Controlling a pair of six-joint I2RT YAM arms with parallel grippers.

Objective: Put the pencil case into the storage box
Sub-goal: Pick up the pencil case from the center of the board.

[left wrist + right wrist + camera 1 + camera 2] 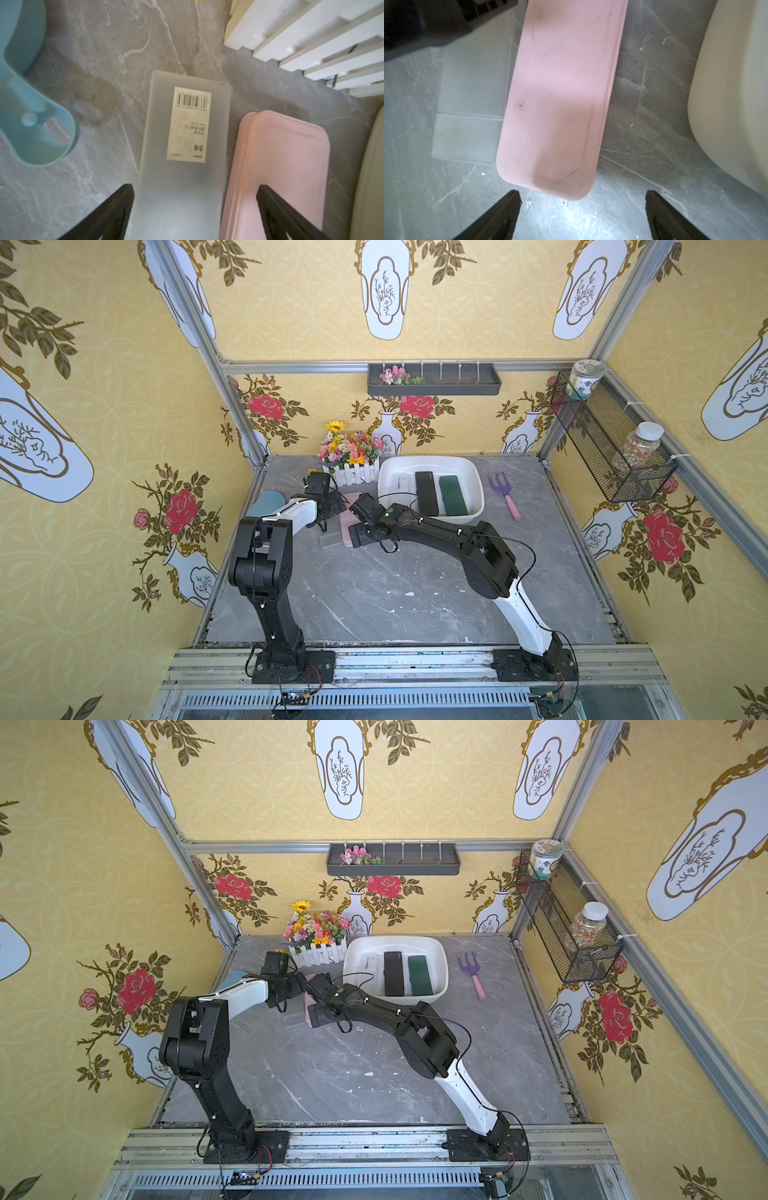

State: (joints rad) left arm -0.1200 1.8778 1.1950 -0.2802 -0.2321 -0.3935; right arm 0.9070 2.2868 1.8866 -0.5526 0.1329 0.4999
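A pink pencil case [560, 93] and a frosted clear pencil case [182, 145] with a barcode label lie side by side on the table, just left of the white storage box [473, 489]. A black case [427, 493] and a green case [453, 495] lie inside the box. My left gripper [195, 191] hangs open above the two cases, one finger outside the frosted case, the other over the pink case [280, 166]. My right gripper [582, 197] is open over bare table, just short of the pink case's near end. In both top views the arms hide most of both cases.
A light blue holder [31, 104] lies left of the cases. A white picket planter [353, 472] with flowers stands behind them. A purple hand fork [505, 493] lies right of the box. A grey divided tray [434, 379] and a wire basket [611, 439] hang on the walls.
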